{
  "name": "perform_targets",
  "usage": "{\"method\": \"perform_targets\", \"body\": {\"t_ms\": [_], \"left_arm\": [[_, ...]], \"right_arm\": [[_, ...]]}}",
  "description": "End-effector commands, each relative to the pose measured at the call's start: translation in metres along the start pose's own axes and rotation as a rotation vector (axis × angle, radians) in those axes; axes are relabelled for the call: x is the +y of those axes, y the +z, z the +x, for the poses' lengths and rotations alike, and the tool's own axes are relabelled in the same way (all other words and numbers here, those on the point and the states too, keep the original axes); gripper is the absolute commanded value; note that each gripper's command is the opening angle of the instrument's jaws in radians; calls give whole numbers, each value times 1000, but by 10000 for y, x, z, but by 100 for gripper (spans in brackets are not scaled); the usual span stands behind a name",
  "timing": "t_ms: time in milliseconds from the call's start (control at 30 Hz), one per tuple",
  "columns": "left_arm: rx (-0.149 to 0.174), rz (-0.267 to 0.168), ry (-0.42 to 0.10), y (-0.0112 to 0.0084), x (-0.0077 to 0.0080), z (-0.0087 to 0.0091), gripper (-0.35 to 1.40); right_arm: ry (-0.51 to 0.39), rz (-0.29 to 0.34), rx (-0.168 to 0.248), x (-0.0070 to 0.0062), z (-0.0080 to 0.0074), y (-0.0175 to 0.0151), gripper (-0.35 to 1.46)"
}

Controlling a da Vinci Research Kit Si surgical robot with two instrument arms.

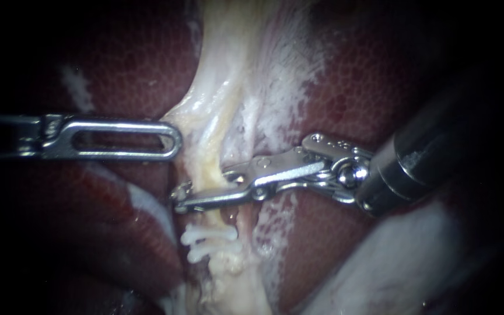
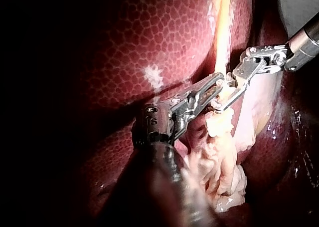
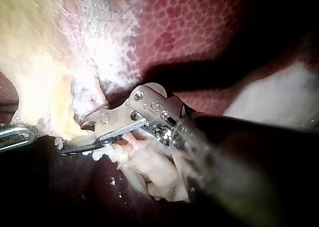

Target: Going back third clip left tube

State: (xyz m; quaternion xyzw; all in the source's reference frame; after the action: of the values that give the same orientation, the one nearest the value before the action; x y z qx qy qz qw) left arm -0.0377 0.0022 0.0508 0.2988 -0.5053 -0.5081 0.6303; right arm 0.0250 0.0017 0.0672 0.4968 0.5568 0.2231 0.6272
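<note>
Right instrument jaws apart, astride the tube. Two white clips sit just beside them. No third clip visible, and withdrawal looks not yet begun. Left instrument is nearby.

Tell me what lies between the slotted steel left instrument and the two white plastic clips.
The right instrument, its steel tip lying across the pale yellow tube; the endoscope view shows it.
</note>
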Motion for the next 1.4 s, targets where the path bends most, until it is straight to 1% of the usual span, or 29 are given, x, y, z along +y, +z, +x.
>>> {"method": "perform_targets", "body": {"t_ms": [33,400,433,467,500,600,733,933,1033,1233,1333,1400], "left_arm": [[0,0,0,0,0,0,-35],[0,0,0,0,0,0,-35],[0,0,0,0,0,0,-35],[0,0,0,0,0,0,-35],[0,0,0,0,0,0,-35],[0,0,0,-1,-1,0,-35],[0,0,0,-1,-1,0,-35],[0,0,0,-2,-3,0,-35],[0,0,0,-2,-3,0,-35],[0,0,0,-3,-3,0,-35],[0,1,0,-3,-3,0,-35],[0,1,0,-3,-2,0,-35]], "right_arm": [[0,-3,2,0,0,0,-35],[0,-3,2,0,0,0,-34],[0,-9,5,1,1,0,-22],[-35,-10,3,1,2,0,-7],[-99,-10,-3,2,3,0,8],[-246,-11,-15,6,6,2,38],[-352,-41,-16,8,7,2,52],[-462,-61,-22,8,11,0,57],[-507,-97,-19,10,13,-2,60],[-540,-113,-22,10,10,-16,60],[-546,-119,-22,6,6,-27,60],[-550,-127,-22,1,4,-36,60]]}}
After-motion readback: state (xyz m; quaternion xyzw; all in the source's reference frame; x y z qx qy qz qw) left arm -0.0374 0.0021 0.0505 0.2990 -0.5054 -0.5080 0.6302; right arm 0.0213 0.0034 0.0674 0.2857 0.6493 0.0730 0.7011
